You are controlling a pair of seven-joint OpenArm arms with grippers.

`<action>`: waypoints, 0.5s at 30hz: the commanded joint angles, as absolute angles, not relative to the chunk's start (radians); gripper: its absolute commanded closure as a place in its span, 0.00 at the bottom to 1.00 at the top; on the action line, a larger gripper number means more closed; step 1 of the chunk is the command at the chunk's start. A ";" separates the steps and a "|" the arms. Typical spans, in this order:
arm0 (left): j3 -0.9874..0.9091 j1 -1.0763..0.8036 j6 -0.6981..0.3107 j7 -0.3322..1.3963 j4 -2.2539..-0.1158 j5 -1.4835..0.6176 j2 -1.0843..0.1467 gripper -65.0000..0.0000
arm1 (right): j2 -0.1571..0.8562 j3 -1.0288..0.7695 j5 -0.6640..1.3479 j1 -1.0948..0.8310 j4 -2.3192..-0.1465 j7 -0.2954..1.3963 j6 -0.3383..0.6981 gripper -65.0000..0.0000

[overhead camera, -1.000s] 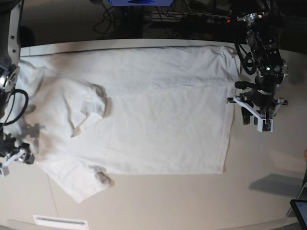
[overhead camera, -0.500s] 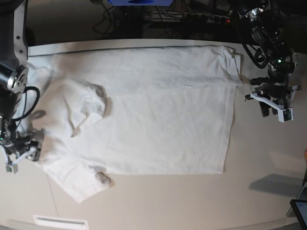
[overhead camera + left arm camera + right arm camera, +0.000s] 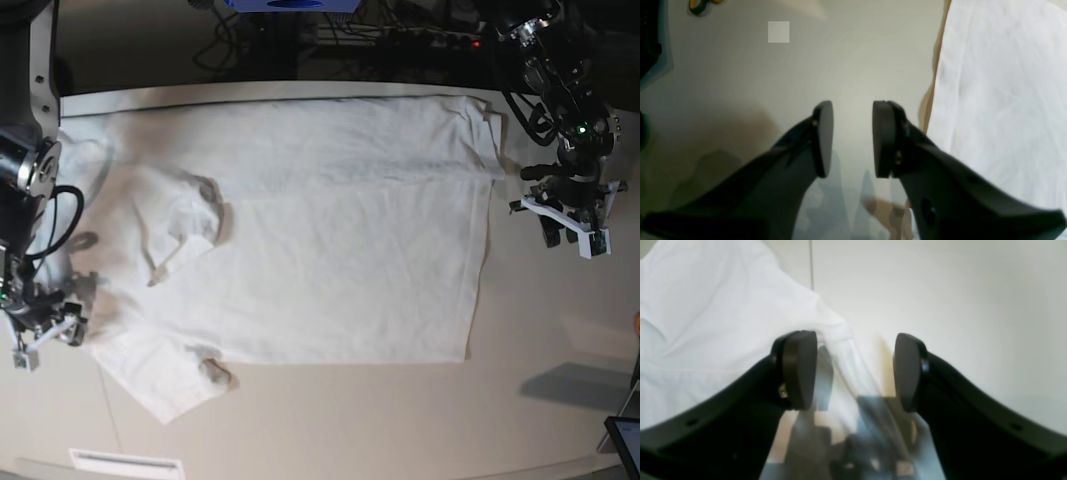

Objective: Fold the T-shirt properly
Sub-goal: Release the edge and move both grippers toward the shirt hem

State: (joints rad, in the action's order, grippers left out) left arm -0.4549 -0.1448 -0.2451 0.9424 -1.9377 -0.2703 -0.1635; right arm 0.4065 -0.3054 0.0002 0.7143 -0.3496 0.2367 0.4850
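Lying flat, T-shirt (image 3: 330, 230) leaves tabletop (image 3: 400, 420) margins.

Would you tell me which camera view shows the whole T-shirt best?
The base view: the T-shirt lies spread across the table there, sleeves and hem visible. The left wrist view catches only one edge, and the right wrist view only a rumpled corner by the right gripper.

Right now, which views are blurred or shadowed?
Right wrist: smeared at the bottom between the fingers, T-shirt edge streaked. Left wrist: soft overall, with brownish end-effector shadows on the table. Base: fairly sharp, dark beyond the table's far edge, T-shirt shadowed at the left.
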 commanded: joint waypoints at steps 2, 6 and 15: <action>-0.463 -0.140 -0.246 0.920 -1.957 -0.275 -0.177 0.70 | 0.421 -0.308 0.013 0.748 -0.361 0.213 0.492 0.45; -0.463 -0.142 -0.246 0.920 -1.957 -0.275 -0.177 0.70 | 0.401 -0.308 0.013 0.742 -0.317 0.213 0.493 0.45; -0.463 -0.137 -0.246 0.920 -1.956 -0.275 -0.177 0.70 | 0.394 -0.308 0.013 0.728 -0.314 0.213 0.495 0.45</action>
State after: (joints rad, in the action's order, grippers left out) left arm -0.4583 -0.1474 -0.2447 0.9428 -1.9377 -0.2699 -0.1635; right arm 0.3794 -0.3054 0.0074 0.7006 -0.3027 0.2176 0.4885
